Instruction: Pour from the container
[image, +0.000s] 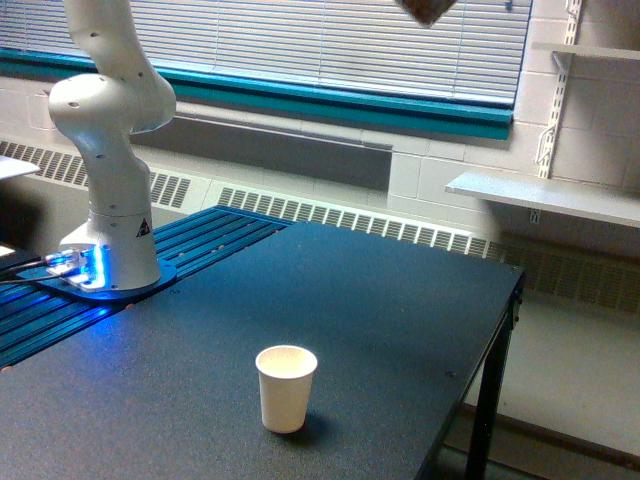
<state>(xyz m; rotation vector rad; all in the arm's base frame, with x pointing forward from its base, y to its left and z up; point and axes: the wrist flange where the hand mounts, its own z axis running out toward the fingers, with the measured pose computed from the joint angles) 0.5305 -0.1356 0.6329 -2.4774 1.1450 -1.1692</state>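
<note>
At the top edge of the exterior view, only the bottom of the container (427, 10) shows, filled with brown. The tool itself is out of frame. Far below it, the paper cup (286, 387) is off-white with a cream inside. The bench (380, 330) is dark charcoal with a fine speckle. Off toward the exterior view's left of the container, the arm (108, 150) is glossy white, its base lit with blue light. Behind, the blinds (300, 40) are pale grey with thin horizontal stripes, over a teal sill band (330, 100).
</note>
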